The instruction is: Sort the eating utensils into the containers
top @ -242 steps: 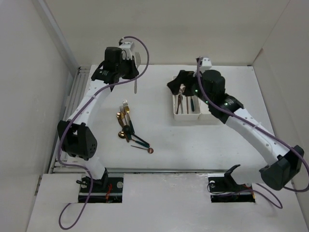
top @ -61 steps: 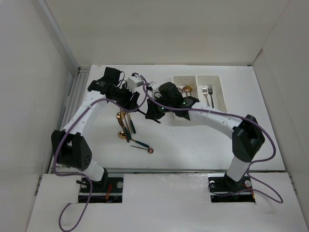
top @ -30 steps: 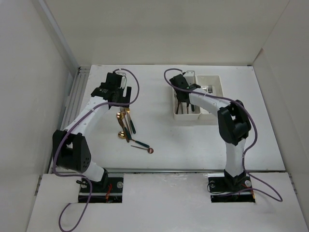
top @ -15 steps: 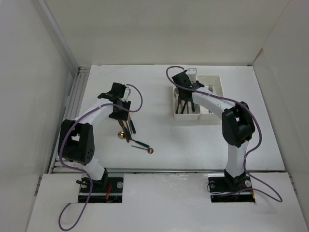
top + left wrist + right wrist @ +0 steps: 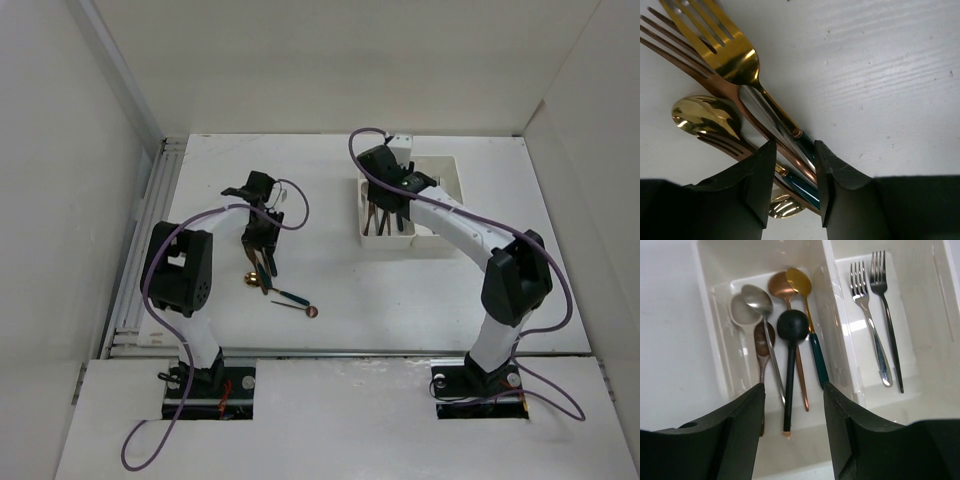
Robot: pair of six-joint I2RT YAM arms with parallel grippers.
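Several utensils lie in a pile (image 5: 258,272) on the table left of centre. In the left wrist view I see a gold fork (image 5: 735,47), a copper fork (image 5: 715,77) and a gold spoon (image 5: 705,115). My left gripper (image 5: 795,172) is low over their handles, its jaws narrowly apart and straddling a copper and a teal handle (image 5: 807,187) without clamping them. My right gripper (image 5: 792,389) is open and empty above the left bin (image 5: 705,320), which holds several spoons (image 5: 792,325). The right bin (image 5: 940,320) holds two silver forks (image 5: 867,315).
A copper spoon (image 5: 310,311) lies apart from the pile and a teal-handled utensil (image 5: 292,296) reaches out from under it, nearer the front. The joined bins (image 5: 400,243) stand at the back right. White walls close in the table on the left, back and right.
The left gripper has come down and toward the front onto the pile. The right gripper went from the table's middle to the left bin and now hovers there, its elbow swinging right.
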